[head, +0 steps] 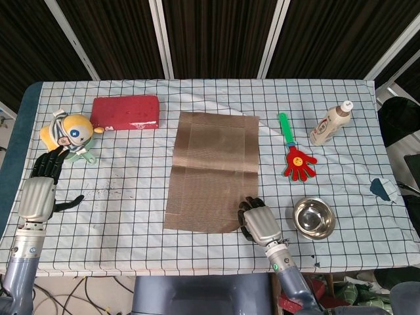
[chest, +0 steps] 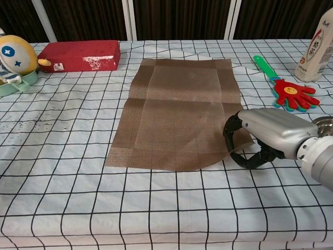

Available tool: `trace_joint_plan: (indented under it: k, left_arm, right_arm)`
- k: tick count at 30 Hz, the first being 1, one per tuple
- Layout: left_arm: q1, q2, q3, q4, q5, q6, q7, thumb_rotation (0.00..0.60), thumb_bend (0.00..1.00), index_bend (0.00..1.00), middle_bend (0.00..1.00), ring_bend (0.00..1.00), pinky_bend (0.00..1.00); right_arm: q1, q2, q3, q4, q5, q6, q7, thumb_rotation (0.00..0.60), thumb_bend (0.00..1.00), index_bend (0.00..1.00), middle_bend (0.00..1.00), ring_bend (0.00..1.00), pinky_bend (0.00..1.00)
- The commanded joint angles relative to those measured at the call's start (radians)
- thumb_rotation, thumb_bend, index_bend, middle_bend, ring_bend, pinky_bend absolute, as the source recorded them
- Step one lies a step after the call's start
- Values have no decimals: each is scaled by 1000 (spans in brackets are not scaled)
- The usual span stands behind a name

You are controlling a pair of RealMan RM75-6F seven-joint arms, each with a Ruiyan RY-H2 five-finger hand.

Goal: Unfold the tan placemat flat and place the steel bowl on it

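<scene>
The tan placemat [head: 210, 170] [chest: 179, 109] lies spread out lengthwise in the middle of the checked table. Its near right corner is bunched and lifted off the cloth. My right hand [head: 260, 222] [chest: 265, 136] sits at that corner, with fingers [chest: 231, 131] curled over it and the thumb underneath, pinching the mat's edge. The steel bowl [head: 314, 218] stands upright on the cloth just right of that hand, off the mat. In the chest view only the bowl's rim [chest: 325, 122] peeks past the wrist. My left hand [head: 41, 187] hovers above the table's left edge, fingers apart and holding nothing.
A red block [head: 125, 111] [chest: 80, 54] and a cartoon doll toy [head: 69, 134] [chest: 15, 54] sit at the far left. A green-handled red hand clapper [head: 295, 154] [chest: 289, 91] and an upright bottle [head: 330, 123] [chest: 317, 47] are at the right. A dark scrap [head: 382, 188] lies near the right edge.
</scene>
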Motion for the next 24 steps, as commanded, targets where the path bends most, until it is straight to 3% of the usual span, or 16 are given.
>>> trace_joint_plan:
  k: [1,6,24]
  left_arm:
    - [0,0,0,0,0,0,0,600,9,0,0,0,49]
    - [0,0,-1,-1,0,1,-1,600,9,0,0,0,49]
    - [1,2,-4,-3,-4,2,-11,600,8,0,0,0,50]
  right_arm:
    - [-2,-1,2,-4,-7,-7,9,600,401,654,273,136,171]
    - [-2,-13,7,-27,-27,-19,27,600,447,667,274,138,171]
    - [17,-112,19,-73,-69,-44,-6,600,449,690,285,151,171]
